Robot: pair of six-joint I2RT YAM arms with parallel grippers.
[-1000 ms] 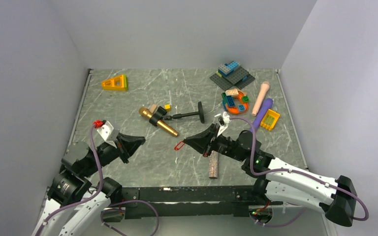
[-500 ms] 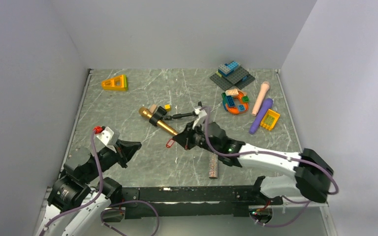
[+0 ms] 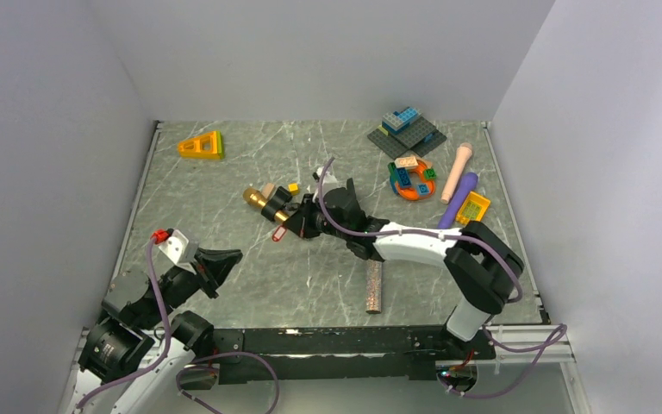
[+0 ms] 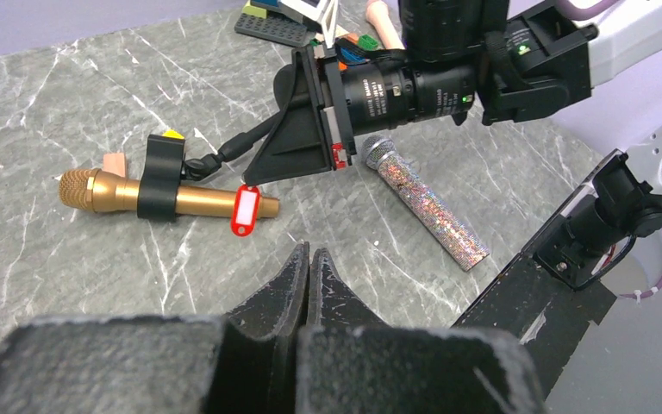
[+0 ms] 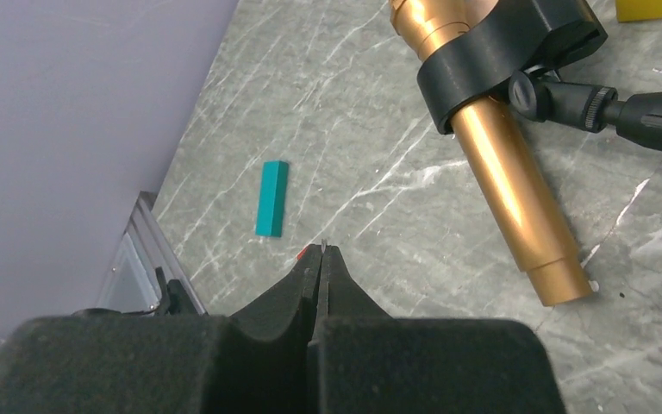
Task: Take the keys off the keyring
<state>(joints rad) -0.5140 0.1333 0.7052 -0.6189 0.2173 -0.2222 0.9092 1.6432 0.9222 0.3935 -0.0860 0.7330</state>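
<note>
My right gripper (image 3: 293, 226) is shut on the thin metal keyring, whose tip shows between its fingertips in the right wrist view (image 5: 322, 246). A red key tag (image 3: 279, 234) hangs from the ring just above the table beside the gold microphone (image 3: 269, 210). The left wrist view shows the tag (image 4: 246, 210) dangling below the right gripper's tip (image 4: 255, 178). No separate keys are visible. My left gripper (image 3: 227, 257) is shut and empty, raised at the near left, its fingertips (image 4: 309, 252) pointing at the tag from a distance.
A silver glitter microphone (image 3: 373, 287) lies near the front edge. A black stand (image 3: 336, 200) clamps the gold microphone. A yellow wedge (image 3: 201, 145), brick baseplate (image 3: 405, 131), orange ring with bricks (image 3: 412, 179) and pink and purple cylinders (image 3: 458, 185) sit at the back. A teal block (image 5: 271, 198) lies left.
My right arm has swung left and away from its base, carrying the red tag from mid-table to beside the gold microphone. My left gripper has drawn back slightly.
</note>
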